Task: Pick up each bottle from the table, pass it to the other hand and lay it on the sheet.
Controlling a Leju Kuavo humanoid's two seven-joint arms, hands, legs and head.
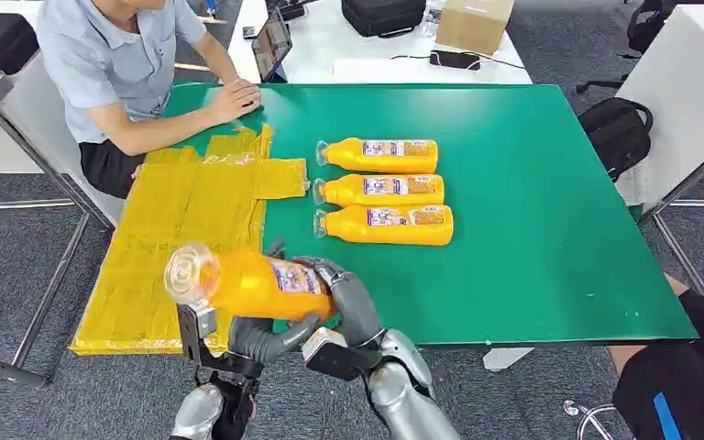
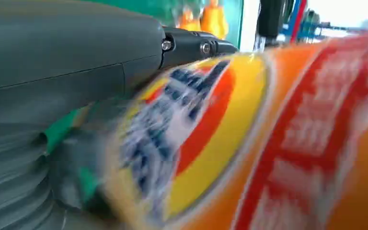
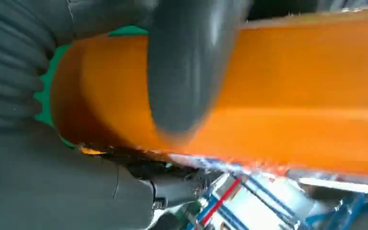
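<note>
A: Entry, held item. An orange bottle is seen lying on its side in the air above the near edge of the green table, cap end toward the left, over the near part of the yellow sheet.

B: By which hand is it carried?

A: By the right. The right hand is wrapped over the base end; in the right wrist view its thick grey thumb is pressed across the orange body. The left hand is cupped beneath the middle of the bottle. In the left wrist view the blurred label is seen lying against the grey hand cover.

B: Is the left hand closed on it?

A: Contact is shown; whether the hand is closed on the bottle, or how tightly, cannot be told.

B: Remaining bottles?

A: Three are recorded on the table, lying side by side just right of the sheet, caps toward it: far bottle, middle bottle, near bottle. None is on the sheet.

B: Surroundings?

A: A seated person is noted at the far left, one hand resting on the table's far-left corner. A black backpack is seen on the floor beyond the right edge.
</note>
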